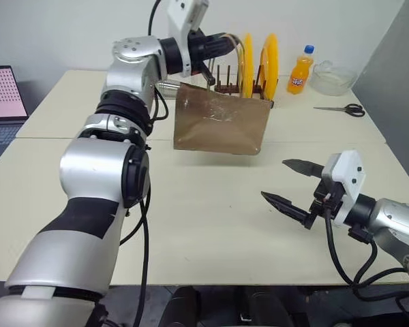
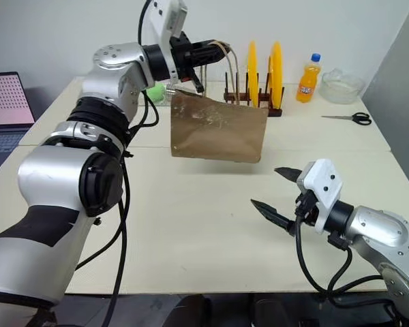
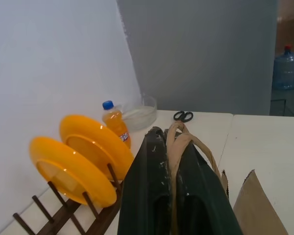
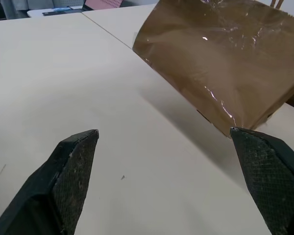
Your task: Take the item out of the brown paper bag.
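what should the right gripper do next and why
Probably move toward the brown paper bag and reach for its top opening. The left gripper is shut on the handles, holding the bag off the table, and the right gripper waits open and empty nearby. The item isn't visible yet.

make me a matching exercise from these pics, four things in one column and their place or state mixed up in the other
Things:
1. brown paper bag
2. left claw
3. right claw
4. scissors

Place or state:
A. open, holding nothing, well above the table's near right part
B. lying flat on the table near its far right edge
C. hanging clear of the table by its loop handles
D. shut on the bag's handles, raised near the plate rack

Pairs: 1-C, 2-D, 3-A, 4-B
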`<move>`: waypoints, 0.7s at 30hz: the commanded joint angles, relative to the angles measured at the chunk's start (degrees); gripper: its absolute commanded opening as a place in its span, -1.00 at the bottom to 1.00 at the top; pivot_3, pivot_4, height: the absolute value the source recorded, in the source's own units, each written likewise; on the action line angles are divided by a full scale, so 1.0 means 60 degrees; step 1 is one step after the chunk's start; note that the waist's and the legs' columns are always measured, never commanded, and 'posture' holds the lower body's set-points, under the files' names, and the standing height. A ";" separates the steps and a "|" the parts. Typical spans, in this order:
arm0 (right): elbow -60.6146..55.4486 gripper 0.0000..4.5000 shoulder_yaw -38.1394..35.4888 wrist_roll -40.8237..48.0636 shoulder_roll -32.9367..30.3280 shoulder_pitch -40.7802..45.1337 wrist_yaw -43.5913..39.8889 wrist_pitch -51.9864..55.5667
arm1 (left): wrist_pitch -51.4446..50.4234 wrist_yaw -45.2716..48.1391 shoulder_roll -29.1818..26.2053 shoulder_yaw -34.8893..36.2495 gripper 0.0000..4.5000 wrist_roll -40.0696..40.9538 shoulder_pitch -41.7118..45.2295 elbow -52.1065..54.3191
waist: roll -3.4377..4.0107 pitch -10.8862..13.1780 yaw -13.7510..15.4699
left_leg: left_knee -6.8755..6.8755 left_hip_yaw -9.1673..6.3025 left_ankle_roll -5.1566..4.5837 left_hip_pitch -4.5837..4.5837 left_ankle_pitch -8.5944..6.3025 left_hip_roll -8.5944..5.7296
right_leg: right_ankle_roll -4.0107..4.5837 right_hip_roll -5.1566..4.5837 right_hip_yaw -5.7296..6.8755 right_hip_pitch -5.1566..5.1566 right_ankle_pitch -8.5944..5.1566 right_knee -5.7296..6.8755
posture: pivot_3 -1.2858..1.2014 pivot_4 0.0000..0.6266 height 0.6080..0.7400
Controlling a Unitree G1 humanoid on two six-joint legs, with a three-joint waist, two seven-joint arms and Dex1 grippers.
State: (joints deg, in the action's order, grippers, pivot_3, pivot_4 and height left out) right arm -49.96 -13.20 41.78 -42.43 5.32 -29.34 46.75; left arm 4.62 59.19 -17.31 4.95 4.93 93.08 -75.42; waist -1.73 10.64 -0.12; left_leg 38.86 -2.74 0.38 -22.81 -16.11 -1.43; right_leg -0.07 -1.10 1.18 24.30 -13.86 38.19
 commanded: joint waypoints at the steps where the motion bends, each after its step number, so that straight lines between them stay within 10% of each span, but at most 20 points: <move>1: -0.0589 1.00 -0.0508 0.0248 -0.0032 -0.0279 0.0386 0.0039 | 0.0491 -0.0037 0.0192 0.0091 -0.99 -0.0142 0.0310 0.0083 | 0.0000 0.0000 -0.0001 | 0.0000 0.0001 -0.0001 0.0001 0.0001 0.0000 | -0.0001 0.0001 0.0000 0.0000 0.0000 0.0005 | 0.03 -0.52 1.00; 21: -0.1639 1.00 -0.0262 0.0024 0.0865 -0.1733 0.2280 -0.0458 | 0.1736 -0.0821 0.0473 -0.0637 -0.99 -0.2013 -0.0624 -0.0229 | -0.0003 0.0001 -0.0014 | 0.0007 0.0040 -0.0003 0.0051 0.0001 -0.0006 | -0.0006 0.0003 -0.0045 0.0002 -0.0004 0.0094 | 0.03 -0.52 1.00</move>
State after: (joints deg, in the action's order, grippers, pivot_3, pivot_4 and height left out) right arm -55.19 -14.34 41.65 -37.27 -5.67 -16.21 45.35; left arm 13.21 55.48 -14.02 1.30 -6.96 88.18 -77.69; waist -1.74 10.65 -0.21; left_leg 38.91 -2.51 0.36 -22.51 -16.10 -1.47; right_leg -0.11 -1.09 0.92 24.31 -13.89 38.76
